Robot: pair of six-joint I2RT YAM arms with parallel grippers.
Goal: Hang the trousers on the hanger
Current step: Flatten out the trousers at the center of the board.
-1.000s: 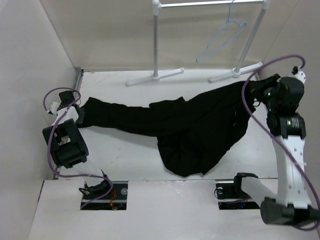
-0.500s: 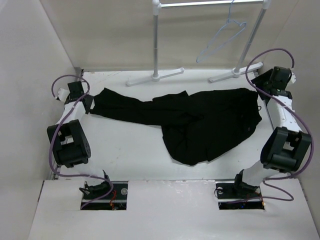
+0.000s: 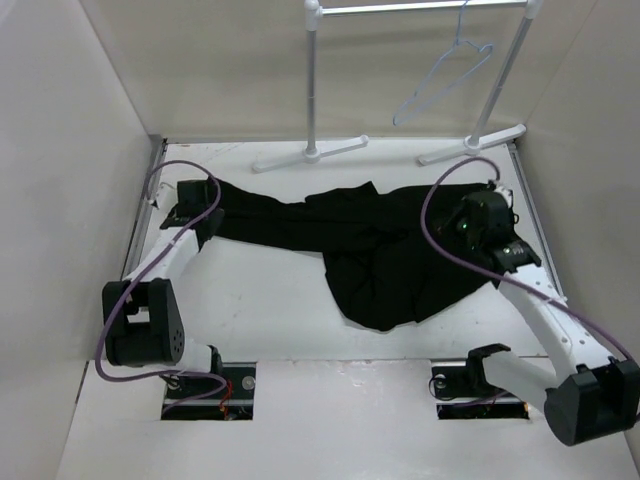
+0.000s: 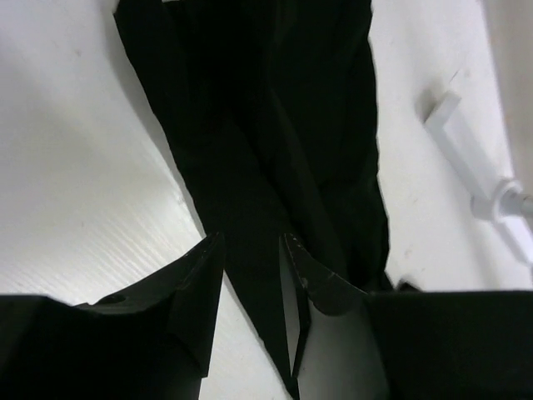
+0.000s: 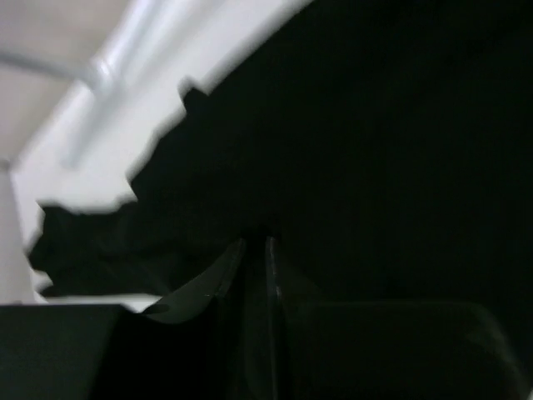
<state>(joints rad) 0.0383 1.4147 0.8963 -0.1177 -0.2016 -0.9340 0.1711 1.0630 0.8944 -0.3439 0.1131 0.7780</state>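
The black trousers [image 3: 380,250] lie spread across the table, one leg stretched to the left and the bulky part bunched at centre right. The pale blue hanger [image 3: 445,75] hangs by its hook from the white rail at the back right, empty. My left gripper [image 3: 210,213] is at the leg's left end. In the left wrist view its jaws [image 4: 251,242] stand narrowly apart, above a strip of the trousers [image 4: 266,125]. My right gripper [image 3: 458,222] hovers above the right part. In the right wrist view its jaws [image 5: 256,242] are nearly closed above dark trouser fabric [image 5: 375,150].
The white rail stand has two poles [image 3: 313,80] and flat feet [image 3: 310,152] on the table's far side, just behind the trousers. One foot shows in the left wrist view [image 4: 466,150]. Walls close the table on the left, right and back.
My right arm swung in from the far right corner toward the centre. My left gripper moved right and farther back with the leg end.
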